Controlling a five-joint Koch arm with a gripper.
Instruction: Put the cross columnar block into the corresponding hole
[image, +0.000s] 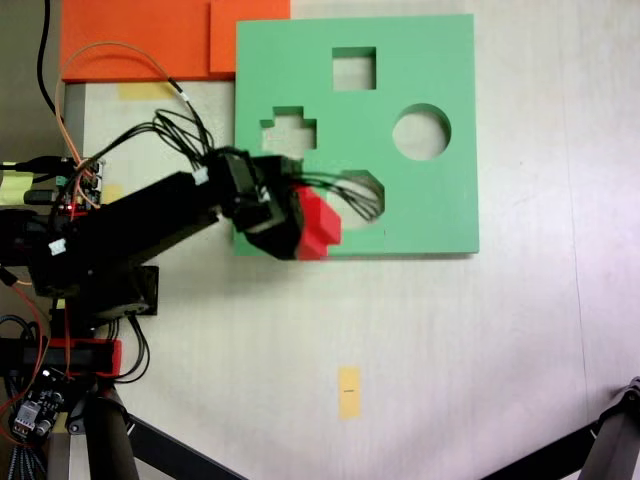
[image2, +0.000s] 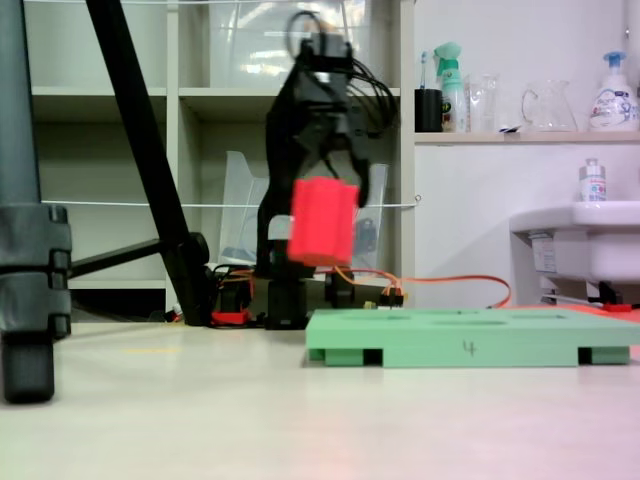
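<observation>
Red cross block (image2: 323, 222) was held up in the jaws, clamped on it, well above the green board (image: 430, 210), over its near-left corner. You were mid-carry. Next: shift it over the plus cutout (image: 289, 130), align arms w/ the hole, then lower.

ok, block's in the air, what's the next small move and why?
Probably shift the gripper up-frame in the top-down fixed view. The red block, clamped and lifted clear of the green board, hangs near the board's lower edge, while the plus-shaped hole lies further up.
</observation>
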